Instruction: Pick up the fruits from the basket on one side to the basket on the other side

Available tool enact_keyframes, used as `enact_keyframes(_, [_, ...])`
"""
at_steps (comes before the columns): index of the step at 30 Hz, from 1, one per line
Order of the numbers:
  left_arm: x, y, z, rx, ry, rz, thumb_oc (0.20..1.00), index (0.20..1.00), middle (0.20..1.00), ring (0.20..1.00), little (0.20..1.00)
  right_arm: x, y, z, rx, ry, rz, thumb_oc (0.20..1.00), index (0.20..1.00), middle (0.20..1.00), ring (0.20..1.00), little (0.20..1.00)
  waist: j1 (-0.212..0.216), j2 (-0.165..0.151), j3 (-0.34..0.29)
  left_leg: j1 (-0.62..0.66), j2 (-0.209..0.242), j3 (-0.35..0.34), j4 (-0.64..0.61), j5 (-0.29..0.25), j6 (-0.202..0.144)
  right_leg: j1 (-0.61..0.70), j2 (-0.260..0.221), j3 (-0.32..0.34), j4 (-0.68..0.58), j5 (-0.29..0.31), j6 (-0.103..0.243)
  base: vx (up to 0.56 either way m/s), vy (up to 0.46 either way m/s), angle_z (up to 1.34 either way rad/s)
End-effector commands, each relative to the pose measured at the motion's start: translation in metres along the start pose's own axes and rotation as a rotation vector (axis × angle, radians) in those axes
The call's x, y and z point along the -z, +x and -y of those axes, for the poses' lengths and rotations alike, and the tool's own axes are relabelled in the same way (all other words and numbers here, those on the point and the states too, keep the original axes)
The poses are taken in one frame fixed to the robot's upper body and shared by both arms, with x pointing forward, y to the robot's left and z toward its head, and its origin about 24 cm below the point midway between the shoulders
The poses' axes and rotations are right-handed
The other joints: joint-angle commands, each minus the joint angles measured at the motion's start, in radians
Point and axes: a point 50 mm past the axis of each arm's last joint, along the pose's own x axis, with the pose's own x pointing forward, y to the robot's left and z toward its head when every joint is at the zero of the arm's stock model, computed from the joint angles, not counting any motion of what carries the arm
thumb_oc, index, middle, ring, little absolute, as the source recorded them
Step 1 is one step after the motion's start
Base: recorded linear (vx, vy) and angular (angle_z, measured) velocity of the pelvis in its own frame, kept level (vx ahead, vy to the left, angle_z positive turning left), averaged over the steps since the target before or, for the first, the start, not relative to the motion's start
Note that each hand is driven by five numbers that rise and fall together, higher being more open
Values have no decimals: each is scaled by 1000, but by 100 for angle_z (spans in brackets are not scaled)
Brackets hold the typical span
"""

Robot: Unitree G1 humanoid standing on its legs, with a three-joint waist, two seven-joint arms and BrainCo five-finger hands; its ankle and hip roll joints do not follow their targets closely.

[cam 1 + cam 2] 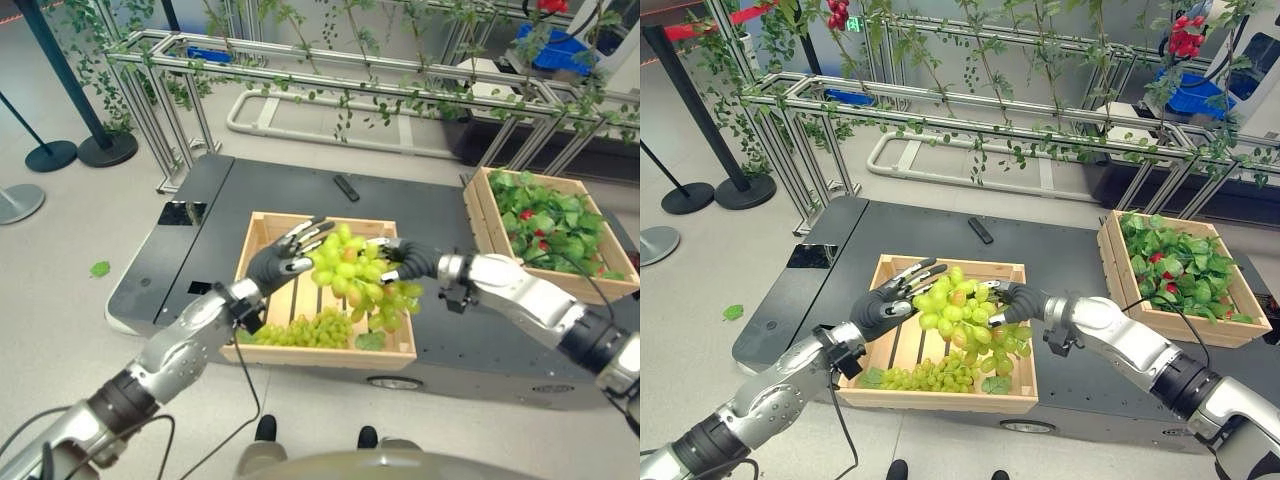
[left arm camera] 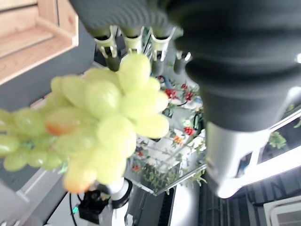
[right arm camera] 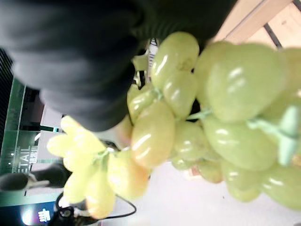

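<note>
A large bunch of pale green grapes (image 1: 355, 275) hangs in the air above the slatted light-wood crate (image 1: 392, 350) that sits near the front edge of the dark grey platform (image 1: 200, 200), and it is held by the right hand alone. The left hand (image 1: 282, 262) is beside the bunch's left flank with its fingers spread and nearly straight, not supporting the bunch. The right hand (image 1: 410, 260) meets the bunch from the other side; its fingers are buried among the grapes and hold the bunch. A second, smaller bunch of green grapes (image 1: 300, 330) lies in the crate's front left corner, waiting its turn. At the platform's far right corner stands the other wooden crate, filled with green leaves and red berries (image 1: 548, 225), apparently the destination, so the raised hold should clear the near crate's wall on the way across.
</note>
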Motion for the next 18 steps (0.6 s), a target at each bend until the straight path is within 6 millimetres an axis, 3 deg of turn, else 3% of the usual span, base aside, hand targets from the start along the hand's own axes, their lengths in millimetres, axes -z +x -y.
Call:
enact_keyframes(1, [-1,21,52,292,-72,31,1000,1000,1000,1000,1000,-67,18,3,-5,-143,285,200,200,200,200,200,2,-42,-49,15,-24,15,28,-71,35,10,-42,-1,-46,69,88,0,-2,-5])
enact_keyframes(18, [-4,16,53,264,-88,81,1000,1000,1000,1000,1000,-77,14,13,88,-168,349,200,200,200,200,200,2,-48,-69,29,-19,23,16,-70,35,25,-35,6,-69,74,82,1,-1,-2])
